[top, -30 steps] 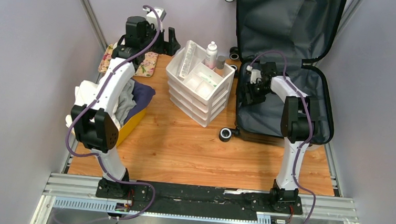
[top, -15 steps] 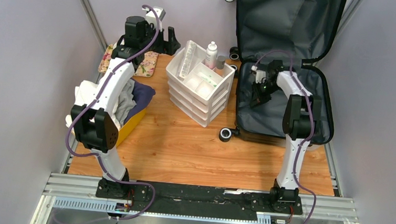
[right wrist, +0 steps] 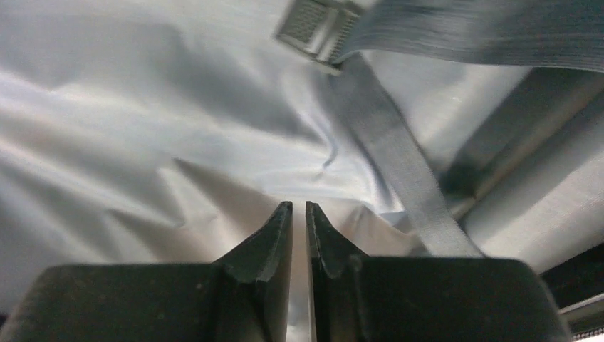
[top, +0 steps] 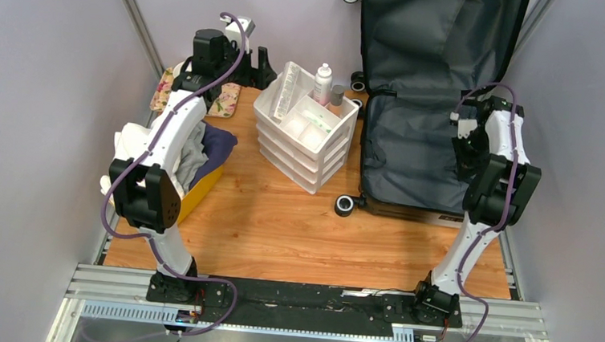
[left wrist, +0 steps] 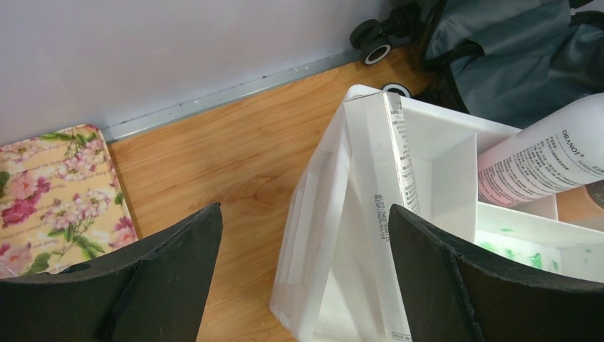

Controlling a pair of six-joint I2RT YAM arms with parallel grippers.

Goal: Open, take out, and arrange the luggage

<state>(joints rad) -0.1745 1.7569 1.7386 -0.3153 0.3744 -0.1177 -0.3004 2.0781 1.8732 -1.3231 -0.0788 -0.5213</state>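
Observation:
The luggage (top: 413,159) lies open at the back right, its lid (top: 437,36) leaning against the wall and dark grey lining showing in both halves. My right gripper (top: 463,150) is over the lower half's right edge. In the right wrist view its jaws (right wrist: 299,208) are nearly together, empty above the lining (right wrist: 142,128), beside a grey strap (right wrist: 406,185) and buckle (right wrist: 317,25). My left gripper (top: 257,59) hangs wide open at the back left, holding nothing. In its wrist view it (left wrist: 306,274) straddles the corner of the white organizer (left wrist: 370,214), with the luggage (left wrist: 513,50) at top right.
The white drawer organizer (top: 306,131) stands mid-table with a white bottle (top: 322,82) in its top tray. A yellow bin (top: 202,186) heaped with clothes sits at the left. A floral pouch (top: 228,101) lies at the back left. Walls close in on both sides.
My right arm has swung from the luggage's left side across to its right edge, and its jaws have closed. The lining over the lower half now lies flatter. The left arm has not moved.

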